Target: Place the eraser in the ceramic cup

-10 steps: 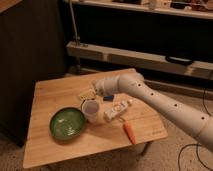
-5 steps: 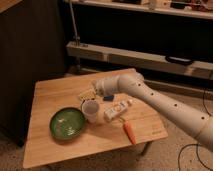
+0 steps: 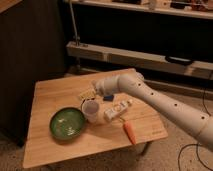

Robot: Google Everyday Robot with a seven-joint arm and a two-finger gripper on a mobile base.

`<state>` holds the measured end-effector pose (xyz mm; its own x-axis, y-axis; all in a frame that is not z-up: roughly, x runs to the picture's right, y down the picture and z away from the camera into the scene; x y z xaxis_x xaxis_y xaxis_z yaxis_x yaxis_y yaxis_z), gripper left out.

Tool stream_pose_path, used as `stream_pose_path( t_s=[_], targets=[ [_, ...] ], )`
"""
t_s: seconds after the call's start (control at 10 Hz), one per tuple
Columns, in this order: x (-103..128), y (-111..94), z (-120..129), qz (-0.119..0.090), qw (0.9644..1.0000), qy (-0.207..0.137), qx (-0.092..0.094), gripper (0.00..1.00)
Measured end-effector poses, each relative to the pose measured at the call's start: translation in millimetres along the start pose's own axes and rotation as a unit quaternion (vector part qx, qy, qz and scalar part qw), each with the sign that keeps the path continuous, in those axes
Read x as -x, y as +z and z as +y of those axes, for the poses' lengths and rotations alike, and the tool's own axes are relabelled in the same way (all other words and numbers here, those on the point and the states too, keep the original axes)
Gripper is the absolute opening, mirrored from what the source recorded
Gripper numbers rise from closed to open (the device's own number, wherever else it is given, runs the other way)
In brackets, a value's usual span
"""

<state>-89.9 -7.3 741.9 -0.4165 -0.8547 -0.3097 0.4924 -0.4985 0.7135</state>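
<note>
The ceramic cup (image 3: 90, 110) is small, white and upright near the middle of the wooden table (image 3: 55, 92), just right of the green bowl. My gripper (image 3: 97, 90) is at the end of the white arm that reaches in from the right, just above and behind the cup. Something small, oblong and pale yellow shows at the gripper's tip, over the cup's far rim. I cannot tell whether it is the eraser or part of the gripper, or whether the eraser is held.
A green bowl (image 3: 66, 122) stands left of the cup. A white bottle-like pack (image 3: 117, 109) lies right of it, a blue block (image 3: 108, 98) behind that, and a carrot (image 3: 129, 132) near the front right edge. Dark shelving stands behind the table.
</note>
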Motion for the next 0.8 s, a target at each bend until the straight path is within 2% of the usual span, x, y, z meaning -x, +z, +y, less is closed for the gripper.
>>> stream_pose_path(
  t_s=[0.1, 0.3, 0.6, 0.8],
  targets=[
    [-3.6, 3.6, 7.8, -0.019, 0.9998, 0.007, 0.0, 0.75],
    [-11.6, 14.0, 42.8, -0.074, 0.9966, 0.034, 0.011, 0.75],
    [-12.6, 16.3, 61.4, -0.107, 0.9923, 0.049, 0.039, 0.75],
    [-9.7, 17.6, 61.2, -0.125, 0.9888, 0.041, 0.071, 0.75]
  ],
)
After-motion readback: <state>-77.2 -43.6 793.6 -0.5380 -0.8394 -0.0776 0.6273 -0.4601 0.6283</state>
